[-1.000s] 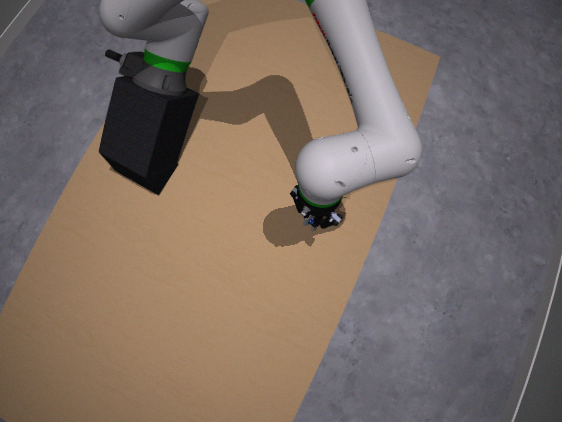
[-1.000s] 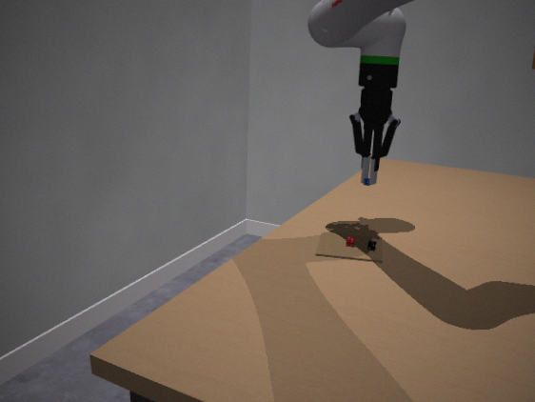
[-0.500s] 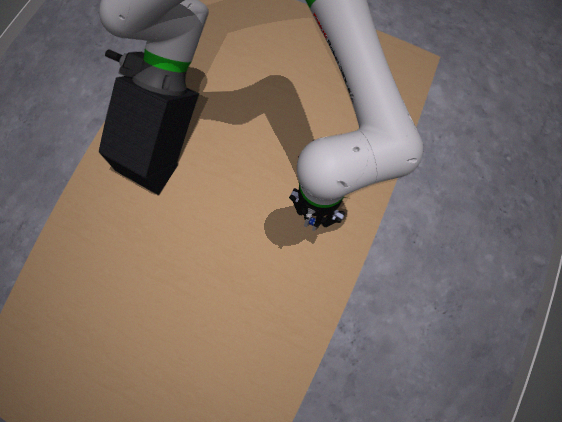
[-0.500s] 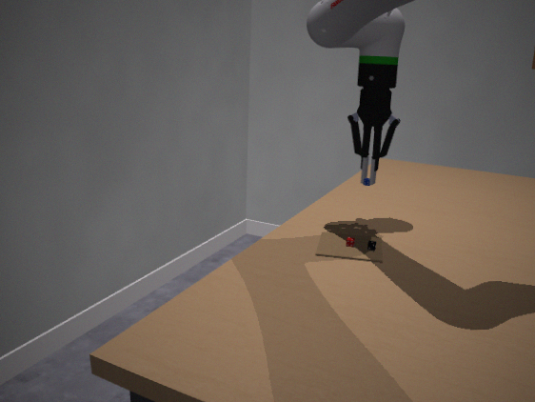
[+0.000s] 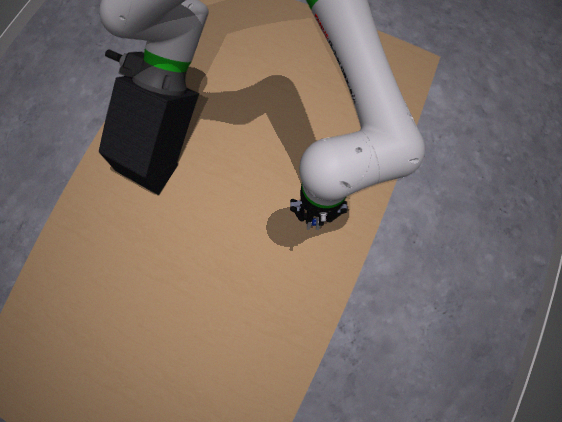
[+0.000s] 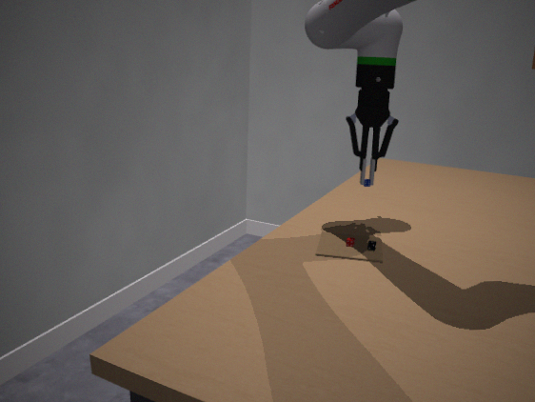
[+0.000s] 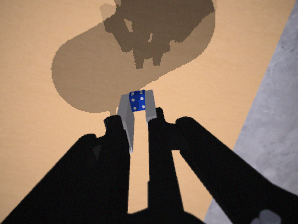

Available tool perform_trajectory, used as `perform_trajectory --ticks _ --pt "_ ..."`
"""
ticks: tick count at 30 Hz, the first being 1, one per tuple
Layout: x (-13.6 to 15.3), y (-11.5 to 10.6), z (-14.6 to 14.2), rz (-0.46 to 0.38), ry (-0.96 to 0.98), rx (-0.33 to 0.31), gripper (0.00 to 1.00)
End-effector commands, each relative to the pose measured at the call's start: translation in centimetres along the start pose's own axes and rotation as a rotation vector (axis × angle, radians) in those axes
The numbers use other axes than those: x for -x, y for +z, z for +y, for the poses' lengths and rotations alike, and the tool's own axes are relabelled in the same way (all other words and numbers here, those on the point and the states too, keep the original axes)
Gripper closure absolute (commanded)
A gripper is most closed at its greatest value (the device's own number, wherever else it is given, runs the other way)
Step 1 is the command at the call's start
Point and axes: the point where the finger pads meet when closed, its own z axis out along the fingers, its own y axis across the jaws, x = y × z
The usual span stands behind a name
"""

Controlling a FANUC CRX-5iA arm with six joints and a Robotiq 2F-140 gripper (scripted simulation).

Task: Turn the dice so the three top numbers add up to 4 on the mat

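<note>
Fingers of the gripper [image 5: 313,226] [image 6: 366,183] [image 7: 138,105] stand nearly closed, pinching the blue die [image 5: 314,221] [image 6: 366,182] [image 7: 137,101] in the air; in the exterior view the mat [image 6: 333,252] lies below and seemingly nearer. That view alone shows the mat, with the red die [image 6: 350,242] left of the black die [image 6: 371,246]; the wrist view adds the blue die's pips.

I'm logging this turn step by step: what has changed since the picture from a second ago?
The tool has turned roughly in place, counterclockwise in the top view, with the blue die held throughout. Nothing was newly gripped or released. The red die, black die and mat stayed put.
</note>
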Motion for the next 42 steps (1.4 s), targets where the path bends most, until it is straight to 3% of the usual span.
perform_trajectory --ticks 1,9,12,14,24,34,38,42 --pt "0.04 0.06 0.14 0.001 -0.174 0.008 0.93" --pt "0.06 0.19 0.33 0.0 -0.413 0.008 0.93" --pt "0.06 0.19 0.34 0.0 -0.414 0.008 0.93" --pt "0.07 0.26 0.45 0.0 -0.547 0.008 0.93" --pt "0.1 0.41 0.69 -0.002 -0.837 0.008 0.93" --pt "0.1 0.45 0.74 -0.005 -0.908 0.009 0.93" --pt "0.09 0.52 0.61 -0.062 -0.907 0.035 0.93" --pt "-0.04 0.61 0.14 -0.219 -0.898 0.103 0.93"
